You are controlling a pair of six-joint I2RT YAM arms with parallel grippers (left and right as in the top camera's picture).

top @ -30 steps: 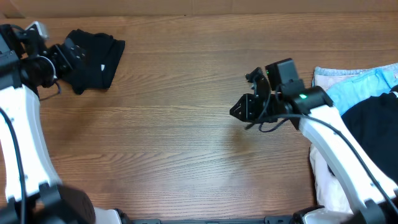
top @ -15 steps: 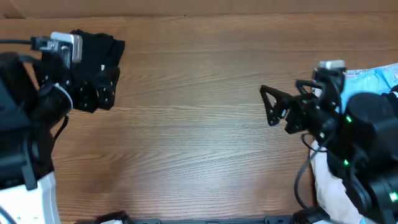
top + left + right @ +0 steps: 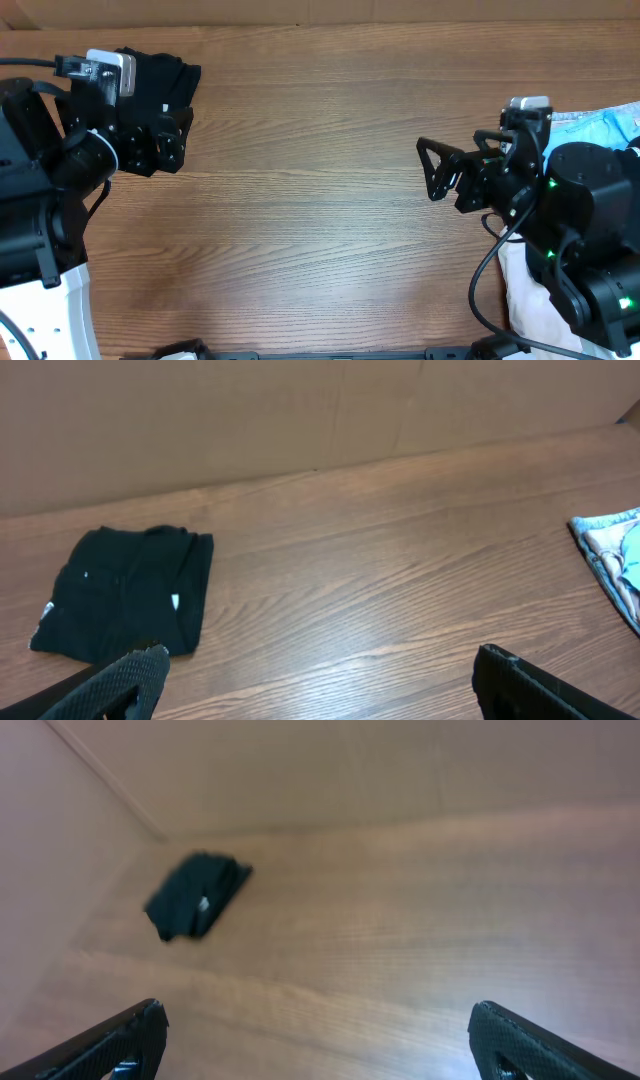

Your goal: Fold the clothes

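The tabletop (image 3: 300,200) is wide and bare across its middle. My black T-shirt (image 3: 125,595) lies as a compact folded bundle at the far left corner, so I judge its fold finished. My left jaws and right jaws both stand wide, holding nothing. The next move probably means reaching right, where the light-blue garment (image 3: 600,125) and white cloth (image 3: 520,290) crowd my right arm. Nothing blocks the way.
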